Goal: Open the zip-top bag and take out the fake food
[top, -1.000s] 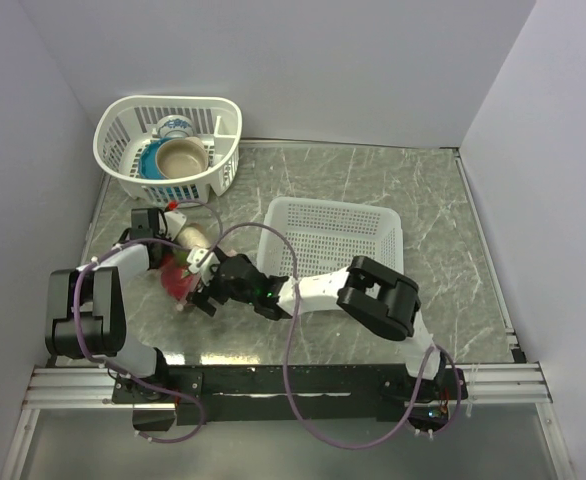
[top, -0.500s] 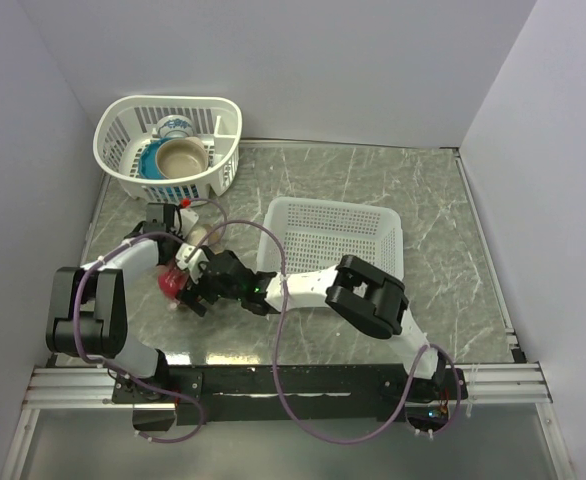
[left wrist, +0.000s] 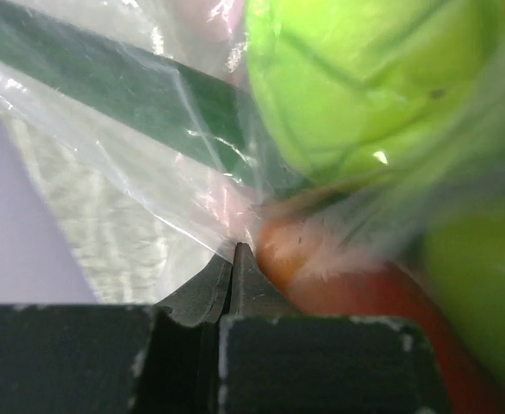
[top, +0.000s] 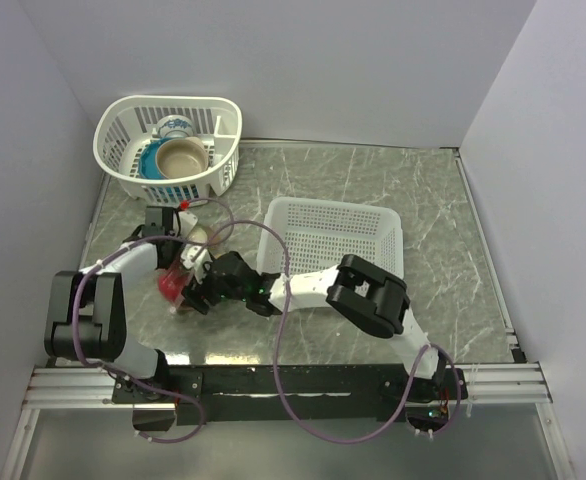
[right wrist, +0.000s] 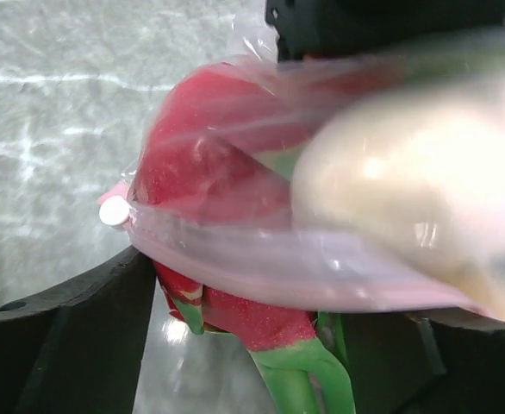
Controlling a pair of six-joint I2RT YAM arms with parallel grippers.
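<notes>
Marble-patterned tabletop (top: 433, 220), pale walls (top: 323, 60); left end effector (left wrist: 235, 254) pinches zip-top bag (right wrist: 261, 267), right end effector (right wrist: 252, 319) spread around it.

White arms (top: 311, 284) with black joints (top: 373, 296) and claws (left wrist: 233, 259) — looping purple cables (top: 279, 350).

No text, label, brand or number can be read in any view. The zip-top bag (right wrist: 261, 263) shows no print in the wrist views. The blue marks on the cup (top: 174, 127), upper left of the top view, are too small to read.
</notes>
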